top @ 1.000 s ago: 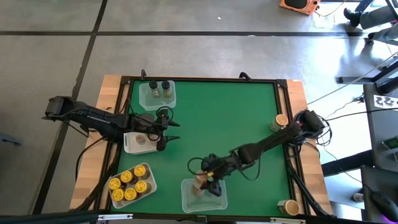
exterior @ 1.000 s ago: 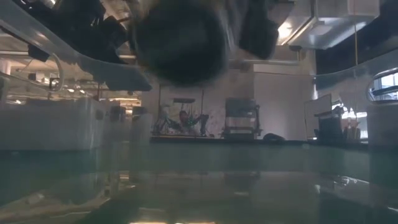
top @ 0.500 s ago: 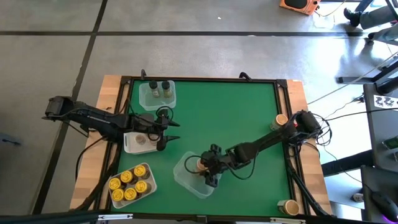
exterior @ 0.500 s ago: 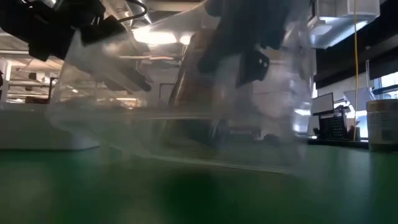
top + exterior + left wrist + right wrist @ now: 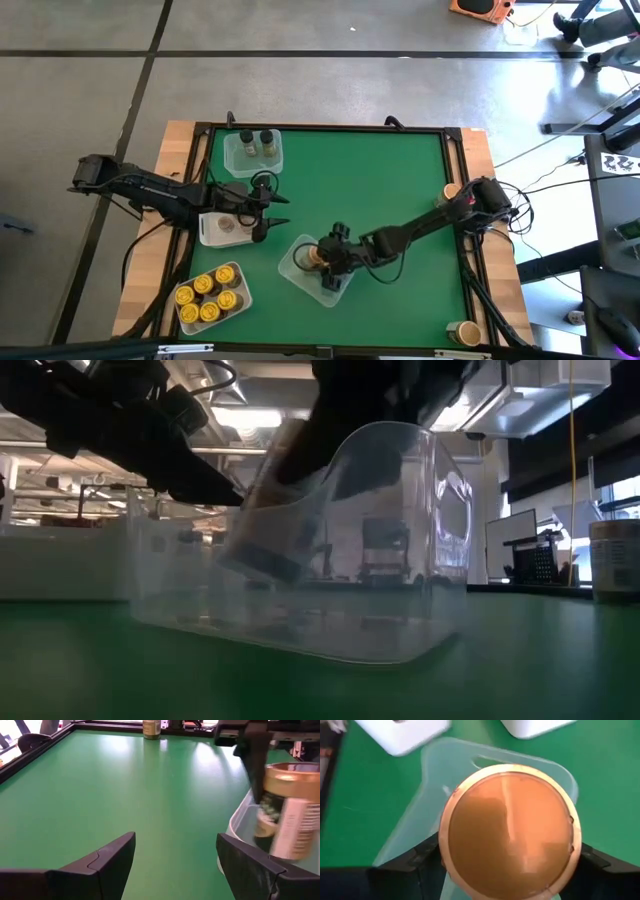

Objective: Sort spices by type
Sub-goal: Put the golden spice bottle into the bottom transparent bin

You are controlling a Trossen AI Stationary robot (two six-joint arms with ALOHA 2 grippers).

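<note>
My right gripper [image 5: 330, 262] has its two fingers closed around an orange-tan-lidded spice jar [image 5: 510, 831], one finger on each side of the jar just under the lid, so the jaws stand as wide as the jar itself. I hold the jar inside a clear plastic tray [image 5: 300, 268] that sits directly beneath my right gripper on the green table [image 5: 360, 180]; in the low view the jar leans tilted within the tray's walls, and I cannot tell whether its base touches the tray floor. My left gripper [image 5: 278, 210] hangs well apart from that tray, toward the table's left side, its fingers [image 5: 107, 857] spread wide with nothing between them, just beside a white tray [image 5: 212, 232] that holds two jars. Near my left arm, a tray of yellow-lidded jars [image 5: 205, 296] lies closer to the front edge, and a clear tray with two dark-lidded jars [image 5: 256, 143] sits toward the far edge. Beyond my right gripper, back along my right arm, another tan-lidded jar [image 5: 452, 193] stands at the table's right rim, and one more [image 5: 459, 333] stands at the front right corner.
</note>
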